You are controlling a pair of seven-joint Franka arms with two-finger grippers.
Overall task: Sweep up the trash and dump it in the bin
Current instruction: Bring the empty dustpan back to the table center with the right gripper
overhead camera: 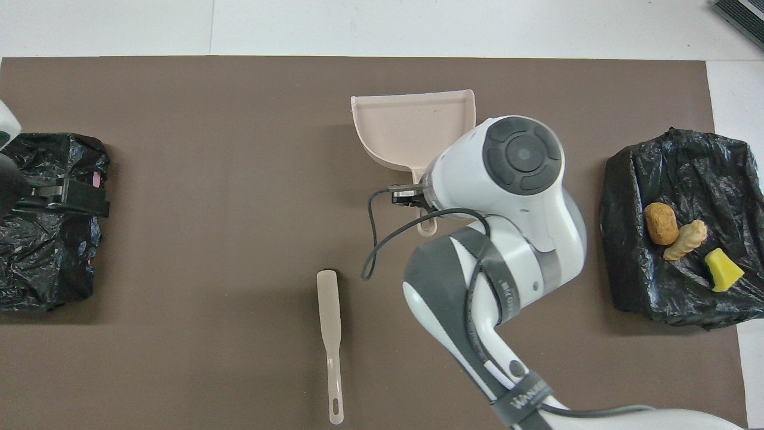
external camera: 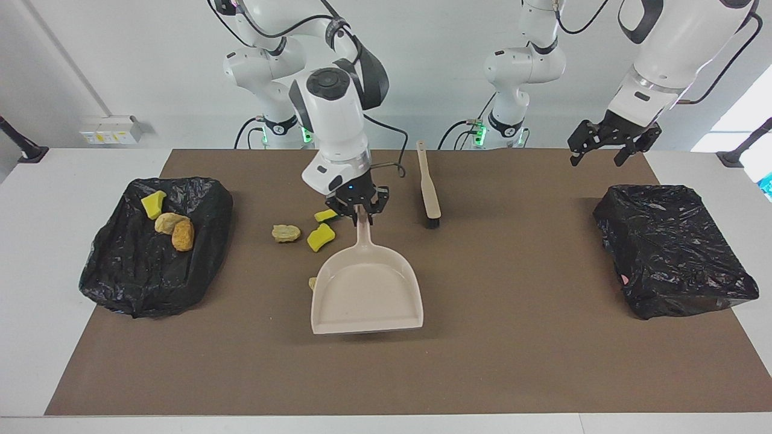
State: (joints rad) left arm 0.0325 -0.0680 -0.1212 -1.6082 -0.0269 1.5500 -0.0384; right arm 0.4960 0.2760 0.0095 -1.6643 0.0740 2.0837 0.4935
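Note:
My right gripper (external camera: 360,215) is shut on the handle of the beige dustpan (external camera: 367,289), whose pan slopes down toward the mat, mouth facing away from the robots. Loose trash lies beside it toward the right arm's end: a beige lump (external camera: 285,232), two yellow sponge wedges (external camera: 321,237) (external camera: 326,214), and a lump (external camera: 312,282) mostly hidden by the pan's edge. The black-bagged bin (external camera: 120,271) holds a yellow wedge (external camera: 153,204), a tan lump (external camera: 166,222) and an orange lump (external camera: 183,235). In the overhead view the right arm covers the loose trash. My left gripper (external camera: 608,150) hangs open, holding nothing.
The beige brush (external camera: 429,187) lies on the brown mat near the robots, beside the dustpan handle toward the left arm's end. A second black-bagged bin (external camera: 675,250) sits under and in front of the left gripper at the left arm's end.

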